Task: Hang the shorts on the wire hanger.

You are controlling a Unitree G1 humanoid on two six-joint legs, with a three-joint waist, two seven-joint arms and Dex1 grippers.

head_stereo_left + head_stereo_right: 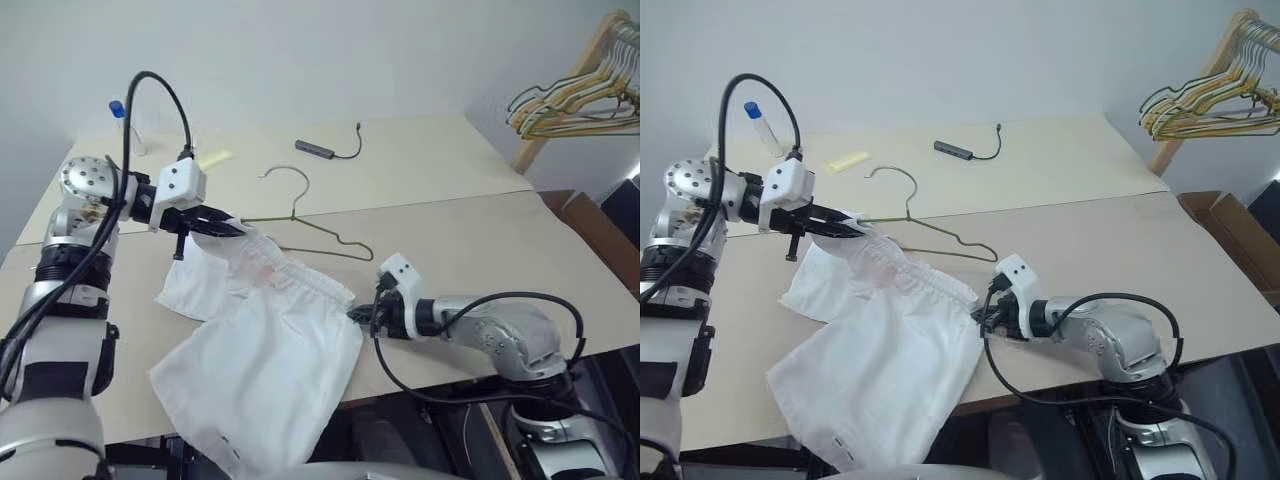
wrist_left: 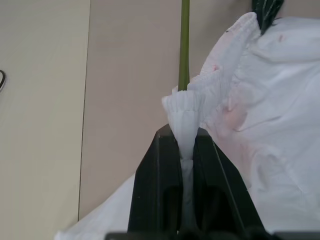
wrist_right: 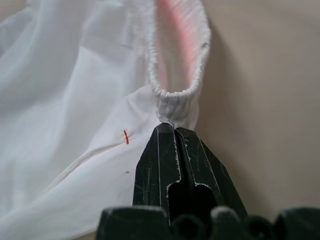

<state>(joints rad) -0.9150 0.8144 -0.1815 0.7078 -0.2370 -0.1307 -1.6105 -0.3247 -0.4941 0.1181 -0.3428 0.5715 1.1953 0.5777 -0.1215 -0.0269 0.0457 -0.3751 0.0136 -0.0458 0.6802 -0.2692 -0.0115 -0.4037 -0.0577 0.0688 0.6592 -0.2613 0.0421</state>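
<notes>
Shorts (image 1: 260,350) waistband pinched by both grippers (image 1: 228,228) (image 1: 362,313), wire hanger (image 1: 310,225) just behind, touching

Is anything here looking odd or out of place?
The shorts have a faint pink stain near the waistband and hang partly off the table's front edge. The wire hanger lies flat behind them, only its left end inside the shorts.
</notes>
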